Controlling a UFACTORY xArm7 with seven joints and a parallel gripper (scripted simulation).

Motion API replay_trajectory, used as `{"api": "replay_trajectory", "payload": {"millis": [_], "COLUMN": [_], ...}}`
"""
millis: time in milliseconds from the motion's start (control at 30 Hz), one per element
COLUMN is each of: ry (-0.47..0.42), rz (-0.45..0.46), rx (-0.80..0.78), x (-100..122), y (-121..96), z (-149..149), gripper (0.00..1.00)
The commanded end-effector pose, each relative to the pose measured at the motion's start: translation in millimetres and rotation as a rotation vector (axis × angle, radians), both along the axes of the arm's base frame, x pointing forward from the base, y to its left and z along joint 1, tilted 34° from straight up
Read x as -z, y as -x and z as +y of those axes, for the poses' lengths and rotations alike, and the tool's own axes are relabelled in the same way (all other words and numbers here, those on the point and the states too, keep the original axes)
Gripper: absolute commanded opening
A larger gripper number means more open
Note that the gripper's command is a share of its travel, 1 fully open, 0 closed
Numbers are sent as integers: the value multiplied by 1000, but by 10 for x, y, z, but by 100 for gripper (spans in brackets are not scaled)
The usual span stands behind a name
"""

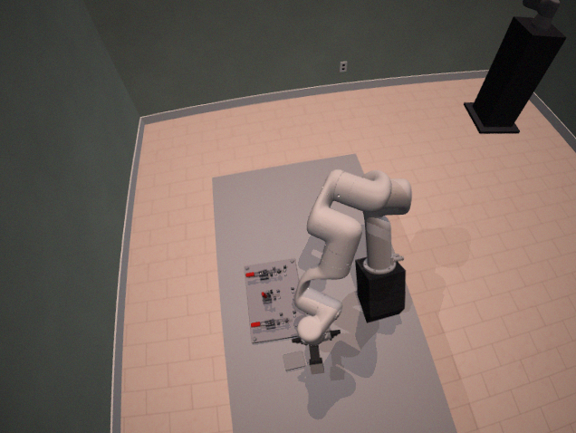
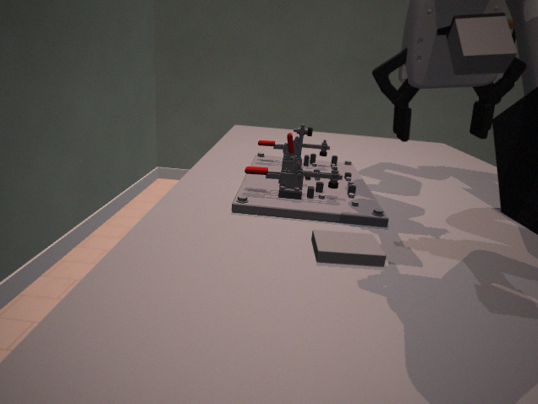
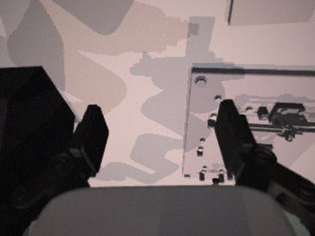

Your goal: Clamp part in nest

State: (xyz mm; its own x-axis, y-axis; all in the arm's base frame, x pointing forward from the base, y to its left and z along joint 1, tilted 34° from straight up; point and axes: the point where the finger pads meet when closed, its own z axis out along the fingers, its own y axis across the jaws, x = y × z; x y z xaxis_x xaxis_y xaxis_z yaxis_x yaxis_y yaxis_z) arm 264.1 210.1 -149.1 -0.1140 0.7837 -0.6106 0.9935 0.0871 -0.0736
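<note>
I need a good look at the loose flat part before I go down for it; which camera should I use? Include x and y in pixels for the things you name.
Exterior: it shows the gray part (image 1: 293,360) (image 2: 349,247) (image 3: 271,10) whole, its top and front side both visible. Top shows it whole but small; wrist catches only a piece, cut off by the picture's upper edge.

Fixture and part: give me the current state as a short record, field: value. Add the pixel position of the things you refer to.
part: gray block (image 1: 293,360) (image 2: 348,247) (image 3: 271,10), flat on the table, beside the fixture
fixture: plate (image 1: 272,312) (image 2: 260,205) (image 3: 204,111) with three clamps
end clamp handles: both lying level
middle clamp handle: upright
gripper: open (image 2: 441,133) (image 3: 159,111), above the table, nothing held
part in nest: no
</note>
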Motion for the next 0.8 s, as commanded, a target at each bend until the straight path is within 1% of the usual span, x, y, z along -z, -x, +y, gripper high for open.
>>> {"api": "replay_trajectory", "payload": {"millis": [0, 33, 100, 200, 300, 333, 367, 533, 633, 667, 767], "ry": [-4, -4, -8, -12, -19, -19, -24, -37, -38, -49, -58], "rz": [-102, -102, -182, -229, -303, -306, -345, -448, -454, -523, -570], "rx": [97, 97, 184, 236, 320, 323, 367, 487, 493, 575, 632], "x": [-95, -95, -176, -225, -304, -308, -350, -467, -474, -554, -611], "y": [-114, -114, -204, -256, -337, -341, -382, -490, -495, -565, -611], "z": [-31, -31, -73, -96, -133, -135, -154, -203, -206, -239, -261], "gripper": [100, 100, 100, 100, 100, 100, 100, 100, 100, 100, 100]}}
